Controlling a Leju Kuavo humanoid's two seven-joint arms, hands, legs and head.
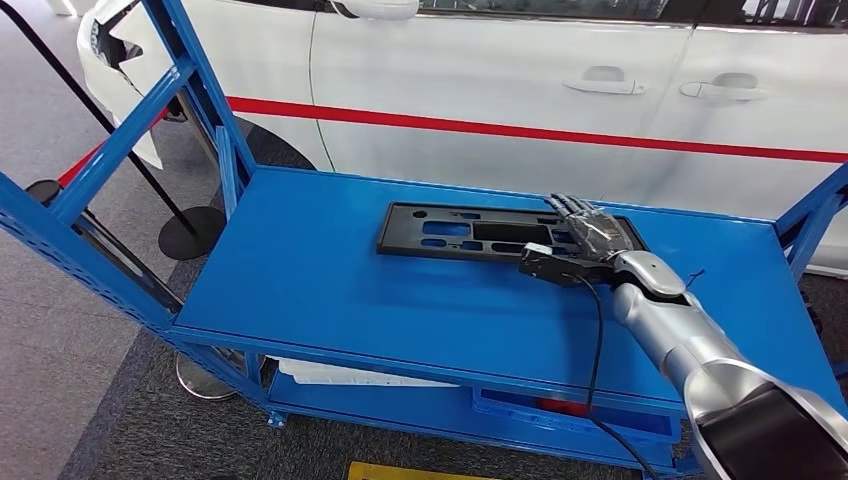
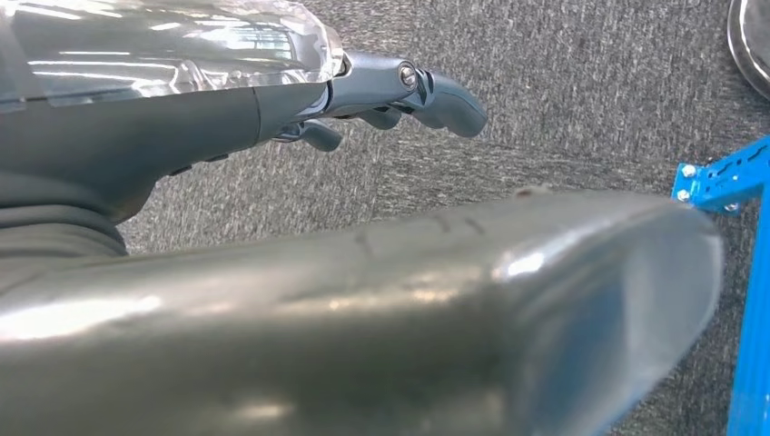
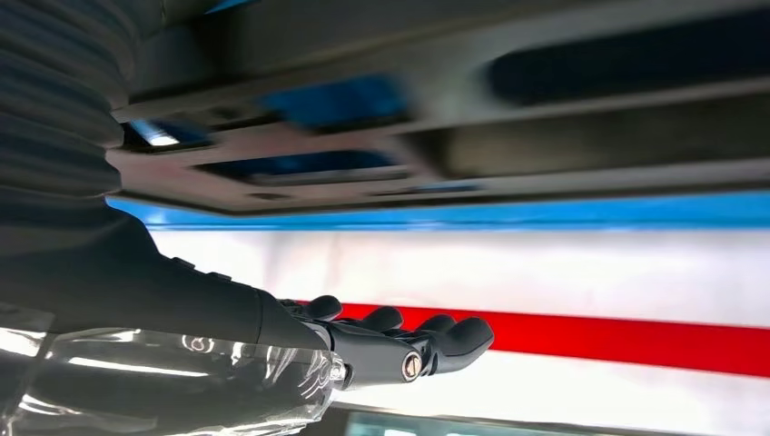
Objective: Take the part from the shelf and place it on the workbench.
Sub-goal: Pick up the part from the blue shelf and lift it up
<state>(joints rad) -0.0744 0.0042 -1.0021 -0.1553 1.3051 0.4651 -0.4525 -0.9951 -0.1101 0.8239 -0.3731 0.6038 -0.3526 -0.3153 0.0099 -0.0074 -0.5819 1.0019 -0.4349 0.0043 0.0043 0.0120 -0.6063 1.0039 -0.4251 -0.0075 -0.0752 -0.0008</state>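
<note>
A flat black plastic part [image 1: 450, 230] with several cut-outs lies on the top deck of the blue shelf [image 1: 330, 290], towards its back. My right hand [image 1: 590, 240] reaches over the part's right end with its fingers stretched out and its wrist camera by the near edge. In the right wrist view the fingers [image 3: 390, 341] are straight and a gap shows between them and the part [image 3: 545, 136]; they hold nothing. In the left wrist view my left hand [image 2: 390, 95] hangs over grey carpet, fingers loosely extended and empty.
A white car [image 1: 500, 80] with a red barrier belt in front of it stands close behind the shelf. Blue frame uprights [image 1: 110, 150] rise at the shelf's left and right ends. A black stand base [image 1: 190, 232] sits on the floor to the left. A white object [image 1: 350, 375] lies on the lower deck.
</note>
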